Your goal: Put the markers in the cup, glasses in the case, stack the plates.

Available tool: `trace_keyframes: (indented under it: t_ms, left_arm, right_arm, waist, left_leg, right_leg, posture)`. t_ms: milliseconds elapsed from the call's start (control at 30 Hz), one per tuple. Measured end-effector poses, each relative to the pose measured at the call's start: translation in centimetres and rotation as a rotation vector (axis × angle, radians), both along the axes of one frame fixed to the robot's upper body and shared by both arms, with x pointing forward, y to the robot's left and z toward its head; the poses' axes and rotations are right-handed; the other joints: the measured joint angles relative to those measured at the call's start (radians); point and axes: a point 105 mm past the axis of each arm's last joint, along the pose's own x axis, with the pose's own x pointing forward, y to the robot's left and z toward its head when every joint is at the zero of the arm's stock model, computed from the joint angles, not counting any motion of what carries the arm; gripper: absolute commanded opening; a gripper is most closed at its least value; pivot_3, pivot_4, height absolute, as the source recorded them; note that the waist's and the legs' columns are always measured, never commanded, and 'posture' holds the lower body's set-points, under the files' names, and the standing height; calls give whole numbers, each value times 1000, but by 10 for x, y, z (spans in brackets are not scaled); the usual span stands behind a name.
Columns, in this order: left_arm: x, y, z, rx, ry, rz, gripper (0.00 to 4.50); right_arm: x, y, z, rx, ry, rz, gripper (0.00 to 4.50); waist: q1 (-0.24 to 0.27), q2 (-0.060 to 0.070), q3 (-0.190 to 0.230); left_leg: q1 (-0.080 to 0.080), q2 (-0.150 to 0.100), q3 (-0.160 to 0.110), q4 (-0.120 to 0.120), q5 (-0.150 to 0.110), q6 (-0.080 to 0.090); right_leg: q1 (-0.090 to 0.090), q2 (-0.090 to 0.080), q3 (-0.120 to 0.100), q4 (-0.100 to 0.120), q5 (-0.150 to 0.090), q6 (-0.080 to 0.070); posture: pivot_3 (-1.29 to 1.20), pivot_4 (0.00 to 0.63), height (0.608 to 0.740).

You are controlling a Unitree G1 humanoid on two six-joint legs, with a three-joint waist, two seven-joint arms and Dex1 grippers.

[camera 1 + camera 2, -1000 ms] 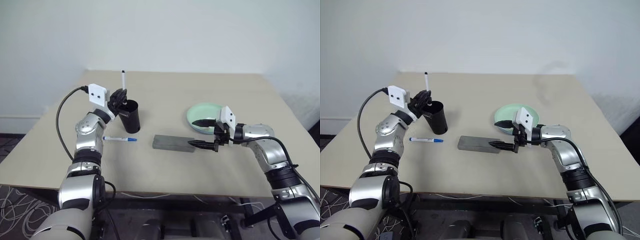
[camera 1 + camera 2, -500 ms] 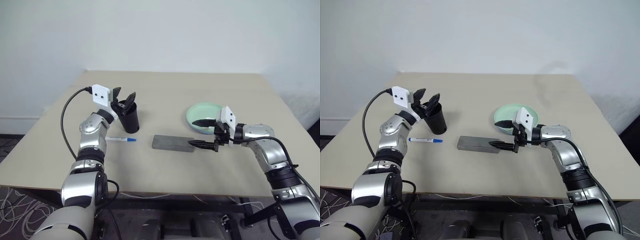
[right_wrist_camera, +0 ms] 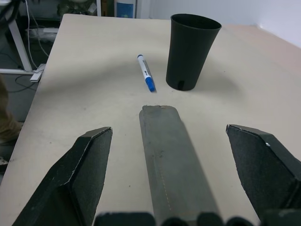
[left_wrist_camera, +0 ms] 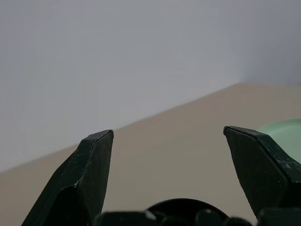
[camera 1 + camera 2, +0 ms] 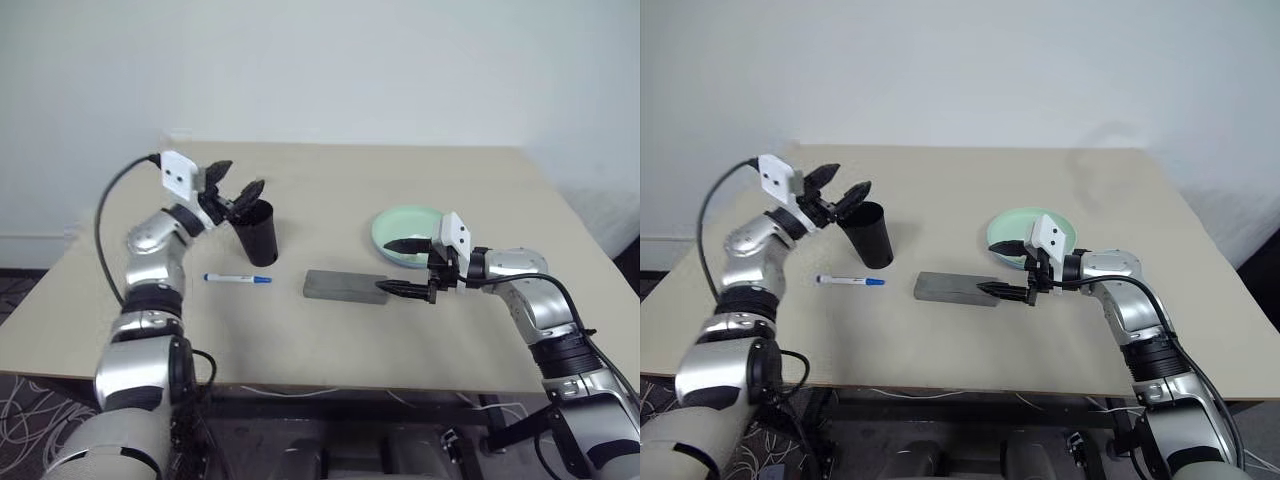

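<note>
My left tool [image 5: 232, 186] hangs just above and beside the rim of the cup [image 5: 257, 232], its fingers spread wide with nothing between them. The job in hand, as I judge it, is the marker [image 5: 238, 278] lying flat on the counter [image 5: 330, 190] just in front of the cup. To do it well I would bring the left tool down over the middle of the barrel with the fingers across it, so the pen does not roll, then lift it clear of the rim before tipping it in cap-side either way.

The marker is a slim white pen with a blue cap, pointing toward the grey case [image 5: 345, 286]. The cup is black, tall and tapered, standing upright.

My right tool [image 5: 404, 266] is wide open and empty too, hovering at the end of the closed case, with the mint green plate [image 5: 392, 225] just behind it.
</note>
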Motion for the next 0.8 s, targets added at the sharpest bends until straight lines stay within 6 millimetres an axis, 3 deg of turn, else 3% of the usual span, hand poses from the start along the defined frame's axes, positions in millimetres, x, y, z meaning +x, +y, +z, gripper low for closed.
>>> trace_keyframes:
  t_ms: [133,200,367,600,800]
  left_arm:
    - [-15,12,29,150,31,-138,3961]
    - [-25,14,30,241,89,-219,3961]
    - [-50,24,6,477,336,-379,3961]
    - [-69,59,-43,804,680,-377,3961]
    - [-67,51,-74,856,782,-402,3961]
  right_arm:
    - [0,0,0,0,0,1,4216]
    - [0,1,0,1,0,2,4216]
    - [1,1,-1,3,5,-1,4216]
    - [2,1,-4,1,5,-5,4216]
    - [3,2,-3,-1,-4,-4,4216]
  waist:
    - [-2,0,0]
    - [-2,0,0]
    - [-2,1,0]
    - [0,1,0]
    - [2,0,0]
  left_leg:
    - [0,0,0,-1,0,0]
    - [0,0,0,-1,0,0]
    - [0,1,0,-1,0,0]
    - [-1,1,0,-1,0,0]
    - [-3,0,-1,0,0,0]
  right_leg:
    - [0,0,0,0,0,0]
    - [0,0,0,0,0,0]
    - [0,0,0,0,0,0]
    - [-1,0,0,0,0,0]
    - [-2,0,0,0,0,0]
  posture:
    - [0,0,737]
    - [0,0,737]
    - [0,0,737]
    - [0,0,737]
    - [0,0,737]
